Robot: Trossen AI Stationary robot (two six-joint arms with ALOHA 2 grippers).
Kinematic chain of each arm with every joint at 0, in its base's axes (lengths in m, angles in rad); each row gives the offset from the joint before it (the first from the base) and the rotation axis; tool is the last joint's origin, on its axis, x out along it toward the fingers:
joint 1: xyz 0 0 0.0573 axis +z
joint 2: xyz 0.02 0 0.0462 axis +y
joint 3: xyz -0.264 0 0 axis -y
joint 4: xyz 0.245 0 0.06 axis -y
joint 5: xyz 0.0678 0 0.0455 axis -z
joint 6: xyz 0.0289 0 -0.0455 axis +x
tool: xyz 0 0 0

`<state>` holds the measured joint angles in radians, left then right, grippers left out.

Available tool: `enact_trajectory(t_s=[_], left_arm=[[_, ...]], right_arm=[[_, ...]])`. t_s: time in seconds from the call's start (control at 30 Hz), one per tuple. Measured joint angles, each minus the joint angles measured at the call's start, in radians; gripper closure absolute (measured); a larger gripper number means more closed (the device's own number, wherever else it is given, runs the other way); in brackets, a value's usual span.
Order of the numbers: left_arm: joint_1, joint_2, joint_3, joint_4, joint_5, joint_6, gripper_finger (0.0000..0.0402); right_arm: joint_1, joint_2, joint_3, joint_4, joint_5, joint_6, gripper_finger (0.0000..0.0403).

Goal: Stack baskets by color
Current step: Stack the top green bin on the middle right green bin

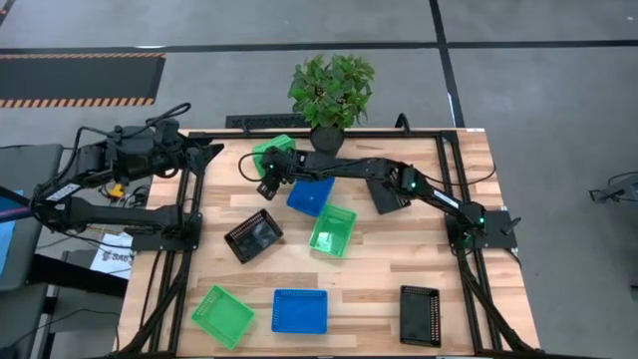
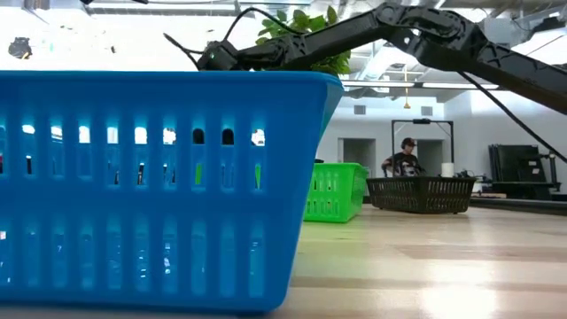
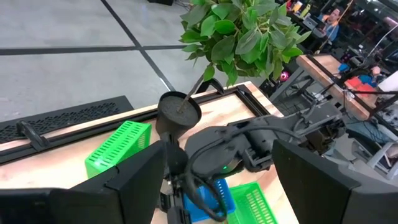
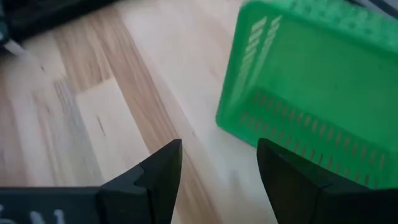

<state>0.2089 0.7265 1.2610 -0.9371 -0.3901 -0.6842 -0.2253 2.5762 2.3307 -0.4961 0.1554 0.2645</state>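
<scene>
1. Looking down from the high view, I count seven baskets plainly; an eighth I cannot make out.
2. Front row: green basket [image 1: 221,315] sits turned diagonally at the front left; blue basket [image 1: 300,311] lies with its long axis across the table; black basket [image 1: 420,315] at the front right runs front to back.
3. Middle cluster: a second black basket [image 1: 253,237] is skewed; a second green basket [image 1: 332,230] touches a second blue basket [image 1: 311,194], both angled.
4. Far edge: a third green basket [image 1: 269,155] is tipped up near the potted plant [image 1: 331,88]; the right arm hides part of it. A dark basket-like shape [image 1: 388,195] lies under that arm, too covered to be sure of.
5. Right gripper [image 4: 219,163] hovers just beside the tipped green basket, fingers spread apart, holding nothing.
6. Left gripper [image 3: 217,180] is parked off the table's left edge, fingers wide apart, empty.
7. Low view: the front blue basket fills the left half and blocks most of the table behind it.
8. Baskets are shallow rectangular plastic with slotted, mesh-like walls; the table [image 1: 369,289] is pale wood planks.
9. A person shows in the room behind, small and indistinct.
</scene>
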Motion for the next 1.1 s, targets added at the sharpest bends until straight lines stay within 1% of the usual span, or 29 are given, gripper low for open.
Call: enact_trajectory(t_s=[0.1,0.17,0.27,0.33,0.4,0.5,0.57,0.8,0.87,0.93,1.1], left_arm=[[0.0,0.0,0.0,0.0,0.0,0.001,0.012],[0.0,0.0,0.0,0.0,0.0,0.01,0.012],[0.0,0.0,0.0,0.0,0.0,0.011,0.012],[0.0,0.0,0.0,0.0,-0.006,0.012,0.012],[0.0,0.0,0.0,0.001,-0.014,0.023,0.012],[0.0,0.0,0.0,0.001,-0.016,0.026,0.012],[0.0,0.0,0.0,0.001,-0.016,0.026,0.012],[0.0,0.0,0.0,0.0,-0.012,0.026,0.012],[0.0,0.0,0.0,0.0,-0.015,0.026,0.012],[0.0,0.0,0.0,0.0,-0.016,0.026,0.012],[0.0,0.0,0.0,0.0,-0.016,0.026,0.012]], right_arm=[[-0.001,-0.007,0.003,-0.001,0.0,0.0,0.0173],[-0.001,-0.017,0.016,-0.041,-0.001,-0.01,0.0173],[-0.001,-0.072,0.018,-0.048,0.0,-0.079,0.0173],[0.001,-0.13,0.019,-0.058,0.0,-0.185,0.0173],[0.001,-0.169,0.024,-0.051,0.009,-0.328,0.0173],[-0.005,-0.167,0.021,-0.064,0.049,-0.525,0.0173],[-0.018,-0.147,0.017,-0.098,0.05,-0.594,0.0173],[-0.057,-0.082,0.019,-0.098,0.059,-0.681,0.0173],[-0.059,-0.065,0.016,-0.099,0.086,-0.697,0.0173],[-0.06,-0.064,0.017,-0.108,0.109,-0.722,0.0173],[-0.074,-0.068,0.019,-0.113,0.115,-0.737,0.0173]])
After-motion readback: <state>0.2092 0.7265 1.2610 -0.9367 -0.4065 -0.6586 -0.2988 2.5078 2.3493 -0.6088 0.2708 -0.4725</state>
